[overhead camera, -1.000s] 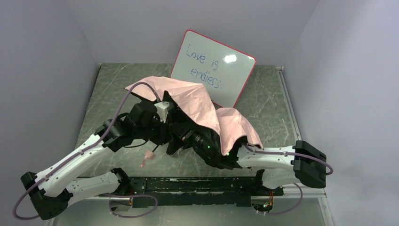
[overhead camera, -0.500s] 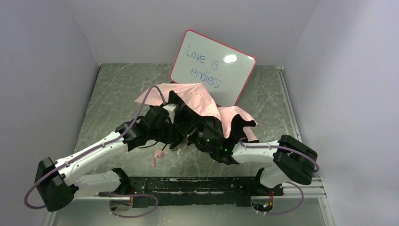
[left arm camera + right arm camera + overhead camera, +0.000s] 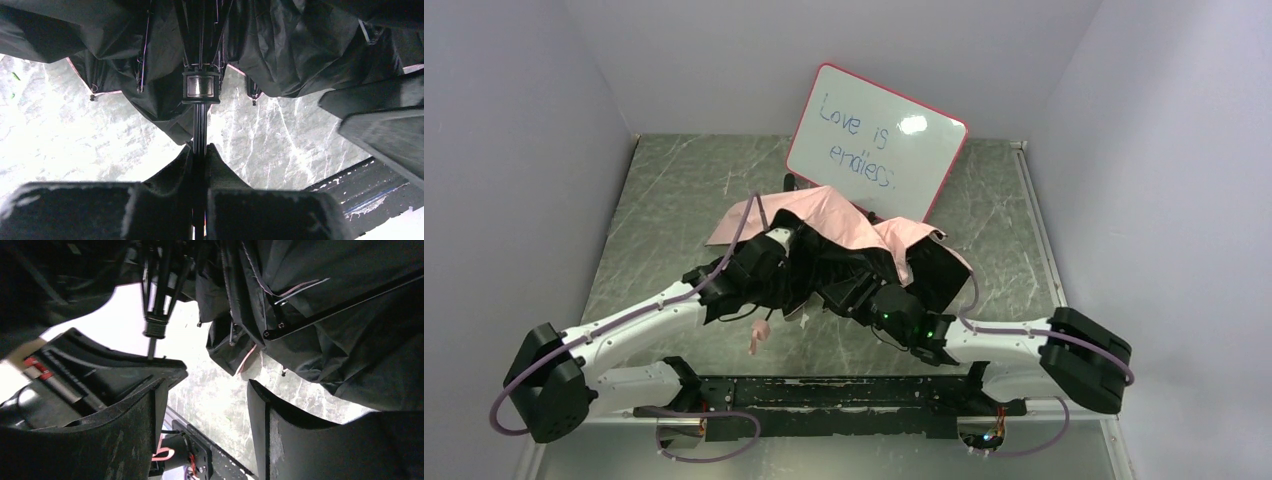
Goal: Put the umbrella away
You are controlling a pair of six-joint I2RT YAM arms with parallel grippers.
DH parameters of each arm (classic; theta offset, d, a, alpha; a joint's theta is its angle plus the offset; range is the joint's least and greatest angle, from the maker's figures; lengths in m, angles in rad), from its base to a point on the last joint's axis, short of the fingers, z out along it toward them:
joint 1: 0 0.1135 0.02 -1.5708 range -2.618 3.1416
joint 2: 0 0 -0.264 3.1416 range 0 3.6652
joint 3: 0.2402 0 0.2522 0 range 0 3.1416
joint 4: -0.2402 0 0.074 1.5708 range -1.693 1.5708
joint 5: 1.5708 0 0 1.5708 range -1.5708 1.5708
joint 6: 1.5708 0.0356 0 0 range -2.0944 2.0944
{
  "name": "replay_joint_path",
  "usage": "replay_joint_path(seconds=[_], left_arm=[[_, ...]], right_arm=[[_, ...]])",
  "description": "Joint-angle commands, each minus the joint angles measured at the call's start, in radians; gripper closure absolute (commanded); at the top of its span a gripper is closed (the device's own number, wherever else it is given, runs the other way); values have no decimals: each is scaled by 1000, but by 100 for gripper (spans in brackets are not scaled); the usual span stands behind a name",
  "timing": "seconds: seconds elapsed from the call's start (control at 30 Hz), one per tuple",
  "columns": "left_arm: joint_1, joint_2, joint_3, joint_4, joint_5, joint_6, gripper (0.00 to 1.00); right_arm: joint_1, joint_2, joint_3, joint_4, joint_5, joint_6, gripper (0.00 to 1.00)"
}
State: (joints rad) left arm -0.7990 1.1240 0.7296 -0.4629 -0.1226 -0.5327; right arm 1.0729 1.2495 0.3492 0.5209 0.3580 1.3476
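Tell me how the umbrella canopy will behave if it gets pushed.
The canopy hangs in loose folds, so it will probably crumple and give rather than slide as one piece. Its thin ribs look springy and may flex or snag. The shaft, clamped in the left gripper, seems the only stiff part.

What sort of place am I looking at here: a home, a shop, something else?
Most likely a robot test booth in a lab. Plain walls box in one marble-patterned table, the left arm and right arm are bolted at its near edge, and the umbrella and whiteboard look like props.
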Motion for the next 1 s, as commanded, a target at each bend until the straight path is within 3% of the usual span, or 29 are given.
replay_joint_path(seconds=[0.0,0.1,0.27,0.43,0.63,0.8,0.97], left_arm=[[11,6,-22,81,-6,-6,87],[11,-15,-21,64,-1,10,65],[11,-91,10,3,-10,39,48],[11,-154,48,-52,-15,66,45],[12,-175,33,-11,34,82,50],[12,-198,56,-2,68,103,47],[12,-226,158,-34,-1,162,44]], right_arm=[[8,-113,-11,-148,82,-41,37],[19,-219,-6,-321,133,-70,37],[25,-445,6,-595,221,-88,37],[26,-599,57,-802,275,-152,37],[26,-638,56,-768,203,-285,38],[26,-654,125,-882,217,-323,38],[26,-705,275,-996,277,-458,38]])
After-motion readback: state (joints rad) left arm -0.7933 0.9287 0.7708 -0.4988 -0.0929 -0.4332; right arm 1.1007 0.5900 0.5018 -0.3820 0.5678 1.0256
